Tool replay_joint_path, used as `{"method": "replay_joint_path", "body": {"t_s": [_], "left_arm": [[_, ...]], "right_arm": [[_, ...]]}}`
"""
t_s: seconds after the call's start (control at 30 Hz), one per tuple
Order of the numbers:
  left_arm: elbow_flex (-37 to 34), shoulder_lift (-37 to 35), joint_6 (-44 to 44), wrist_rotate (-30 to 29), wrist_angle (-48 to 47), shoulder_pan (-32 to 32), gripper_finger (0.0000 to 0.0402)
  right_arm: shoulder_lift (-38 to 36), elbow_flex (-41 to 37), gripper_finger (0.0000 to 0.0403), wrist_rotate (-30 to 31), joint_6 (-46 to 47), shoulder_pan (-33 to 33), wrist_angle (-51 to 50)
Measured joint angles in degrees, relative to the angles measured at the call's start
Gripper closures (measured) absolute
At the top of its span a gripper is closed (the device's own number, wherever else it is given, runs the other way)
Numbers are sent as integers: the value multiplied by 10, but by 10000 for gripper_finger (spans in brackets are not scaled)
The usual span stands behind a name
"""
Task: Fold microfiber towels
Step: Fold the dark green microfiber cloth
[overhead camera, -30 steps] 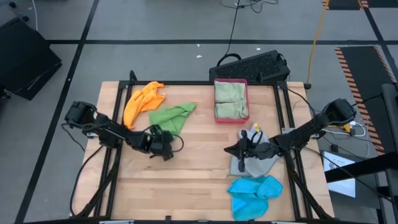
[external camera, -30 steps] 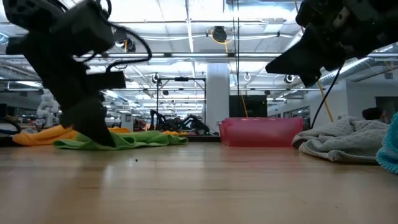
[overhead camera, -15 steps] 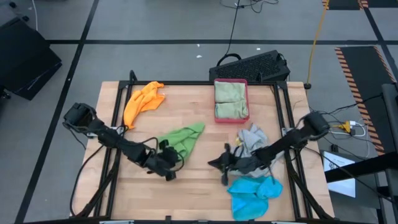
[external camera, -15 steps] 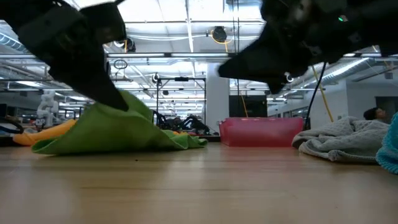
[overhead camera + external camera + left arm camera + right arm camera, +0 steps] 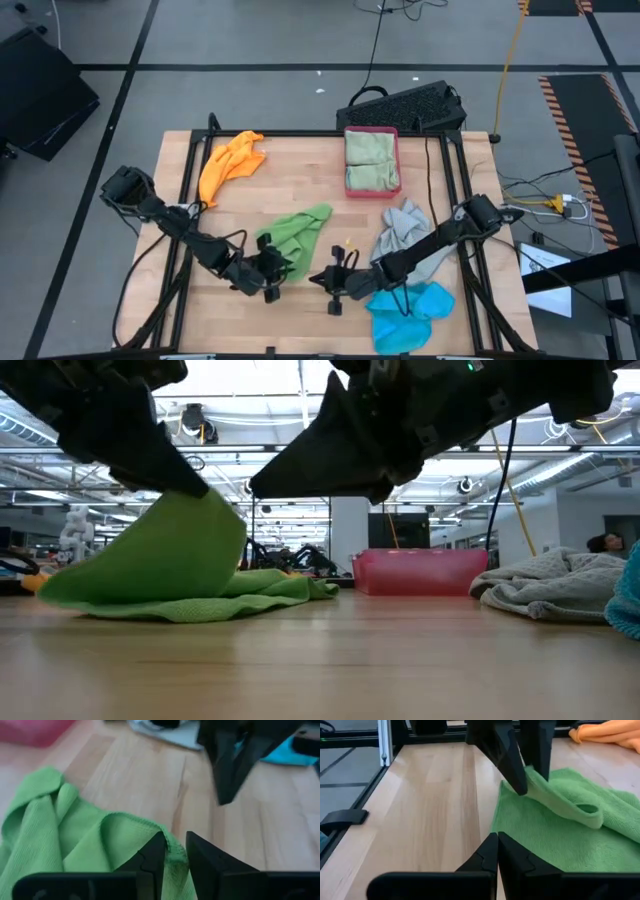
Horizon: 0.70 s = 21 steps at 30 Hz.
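Near the front edge of the worktop, about midway along it, you have the left gripper (image 5: pixel 268 281) at the near hem of the bright green towel (image 5: pixel 296 231); in the left wrist view its fingers (image 5: pixel 152 856) stand a little apart with the hem's stitched edge between them, lifted into a soft ridge. The low view shows that corner raised off the wood like a tent. Your right gripper (image 5: pixel 334 283) sits just beside it toward the right, low over bare wood, jaws pressed together on nothing (the right wrist view shows the two tips meeting).

No writing or label can be read on anything.

The green towel is napped microfiber with a neat sewn border, rumpled and partly doubled over. An orange towel (image 5: pixel 229 163) lies bunched near the back left corner. At the back edge a pink-red plastic tray (image 5: pixel 372 133), rectangular with upright walls, holds pale sage towels (image 5: pixel 371 160) folded flat. A grey towel (image 5: pixel 405 233) is heaped by the right edge, partly under the right arm, and a bright blue towel (image 5: pixel 410 310) is crumpled at the front right corner. The worktop (image 5: pixel 300 175) is pale wood planks in a black metal frame.
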Motion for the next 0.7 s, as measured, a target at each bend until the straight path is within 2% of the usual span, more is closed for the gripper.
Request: {"method": "replay_joint_path", "body": {"t_s": [0.1,0.23,0.4,0.6,0.7], "left_arm": [[0,0,32,5,23,-3,335],[0,0,49,6,27,-8,389],[0,0,66,-17,72,-18,391],[0,-15,143,-46,191,-41,393],[0,-34,169,-61,201,-65,397]], "right_arm": [[0,0,401,1,0,-2,-15],[0,0,401,1,0,-4,-23],[0,0,401,0,0,-3,-26],[0,-1,401,3,-2,4,-37],[0,-1,401,3,1,4,-62]]}}
